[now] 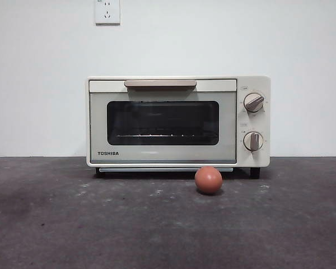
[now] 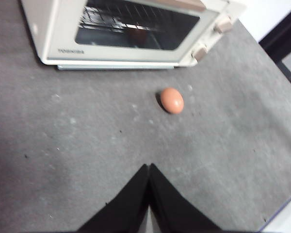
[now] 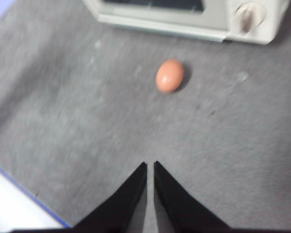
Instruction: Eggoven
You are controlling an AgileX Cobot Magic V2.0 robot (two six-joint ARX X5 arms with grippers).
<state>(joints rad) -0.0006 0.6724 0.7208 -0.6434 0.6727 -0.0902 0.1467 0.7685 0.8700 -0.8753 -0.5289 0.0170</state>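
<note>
The cream TOSHIBA toaster oven [image 1: 178, 122] stands at the back of the dark table, its glass door closed under a beige handle [image 1: 160, 83], with two knobs on its right side. A small orange-brown egg [image 1: 208, 180] lies on the table just in front of the oven's right part; it also shows in the left wrist view [image 2: 172, 100] and the right wrist view [image 3: 169, 75]. My left gripper [image 2: 149, 166] is shut and empty, well short of the egg. My right gripper [image 3: 150, 164] is shut and empty too, also back from the egg. Neither arm appears in the front view.
A grey-black table top [image 1: 73, 224] runs from the oven to the front. A white wall with a socket [image 1: 107, 11] rises behind. The table's edge shows in the right wrist view [image 3: 24, 191].
</note>
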